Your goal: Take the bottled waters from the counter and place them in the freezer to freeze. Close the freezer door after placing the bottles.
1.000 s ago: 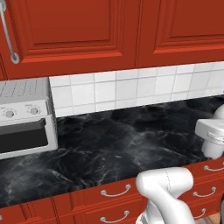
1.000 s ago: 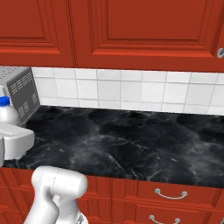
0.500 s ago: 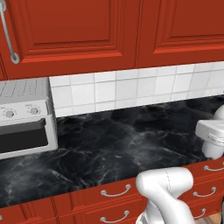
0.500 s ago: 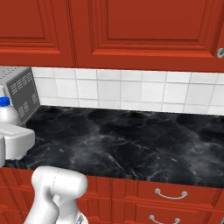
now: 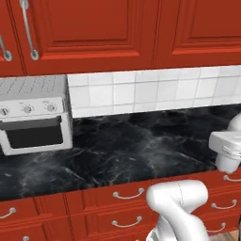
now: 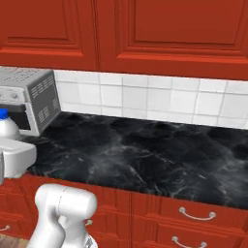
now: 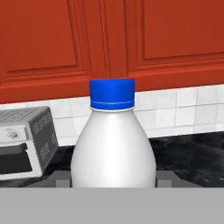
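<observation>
Pincer (image 7: 113, 180) level, aimed at wall cabinets; grey fingertips (image 7: 64, 180) flank base of blue-capped bottle (image 7: 113, 144), clamped on it; bottle upright, held above counter (image 7: 192, 153); bottle cap visible beside hand at left edge of right base view; toaster oven (image 5: 34, 113) left on counter; white tiles (image 6: 145, 99) behind.
</observation>
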Controlling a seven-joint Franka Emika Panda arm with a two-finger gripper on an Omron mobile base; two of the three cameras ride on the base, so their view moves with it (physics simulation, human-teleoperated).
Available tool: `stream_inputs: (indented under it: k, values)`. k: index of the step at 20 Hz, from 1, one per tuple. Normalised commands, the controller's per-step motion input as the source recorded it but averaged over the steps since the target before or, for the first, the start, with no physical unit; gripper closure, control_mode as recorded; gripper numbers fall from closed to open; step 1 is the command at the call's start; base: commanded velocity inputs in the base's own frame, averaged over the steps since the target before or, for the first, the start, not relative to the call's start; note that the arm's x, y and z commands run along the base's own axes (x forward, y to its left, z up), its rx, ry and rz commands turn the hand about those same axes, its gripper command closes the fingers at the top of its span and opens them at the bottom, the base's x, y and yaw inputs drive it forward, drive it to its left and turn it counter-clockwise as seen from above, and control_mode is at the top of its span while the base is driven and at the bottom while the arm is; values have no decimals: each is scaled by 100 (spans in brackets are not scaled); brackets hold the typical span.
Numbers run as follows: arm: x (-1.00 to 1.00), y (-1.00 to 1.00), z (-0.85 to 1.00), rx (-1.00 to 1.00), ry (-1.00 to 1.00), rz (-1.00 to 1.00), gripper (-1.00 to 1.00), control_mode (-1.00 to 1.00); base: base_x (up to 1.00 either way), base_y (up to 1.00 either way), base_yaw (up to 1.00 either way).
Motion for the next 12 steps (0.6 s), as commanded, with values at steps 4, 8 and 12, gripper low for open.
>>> stream_inputs:
  k: [4,8,12]
  values:
    - [0,0,0,0,0,0,100,100,-39,34,46]
    - [0,0,0,0,0,0,100,100,-27,69,64]
    - [0,0,0,0,0,0,100,100,-44,83,69]
